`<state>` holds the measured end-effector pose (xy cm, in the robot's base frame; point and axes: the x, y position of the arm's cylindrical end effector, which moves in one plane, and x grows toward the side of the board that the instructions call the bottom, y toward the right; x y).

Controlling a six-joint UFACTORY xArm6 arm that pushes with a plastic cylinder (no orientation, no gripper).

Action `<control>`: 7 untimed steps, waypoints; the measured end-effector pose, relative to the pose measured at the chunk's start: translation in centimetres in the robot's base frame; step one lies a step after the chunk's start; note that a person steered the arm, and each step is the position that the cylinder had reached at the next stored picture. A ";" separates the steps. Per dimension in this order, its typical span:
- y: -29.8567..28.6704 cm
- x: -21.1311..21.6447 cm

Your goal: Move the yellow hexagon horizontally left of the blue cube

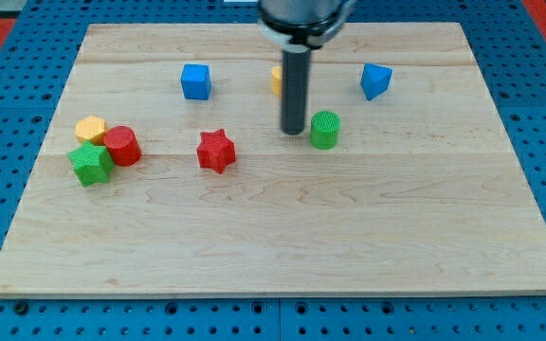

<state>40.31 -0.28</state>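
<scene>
The yellow hexagon (90,129) sits at the view's left, touching a red cylinder (122,146) and a green star (90,164). The blue cube (195,81) stands toward the view's top, up and right of the hexagon. My tip (292,131) rests on the board near the middle, just left of a green cylinder (324,130) and far right of the hexagon. A second yellow block (276,80) is mostly hidden behind the rod, and its shape cannot be made out.
A red star (216,151) lies between the left cluster and my tip. A blue angular block (375,80) sits at the view's top right. The wooden board (273,246) is framed by a blue perforated table.
</scene>
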 end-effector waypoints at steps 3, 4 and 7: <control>-17.9 -4.2; -25.7 -2.4; -22.6 1.9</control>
<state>42.24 -22.85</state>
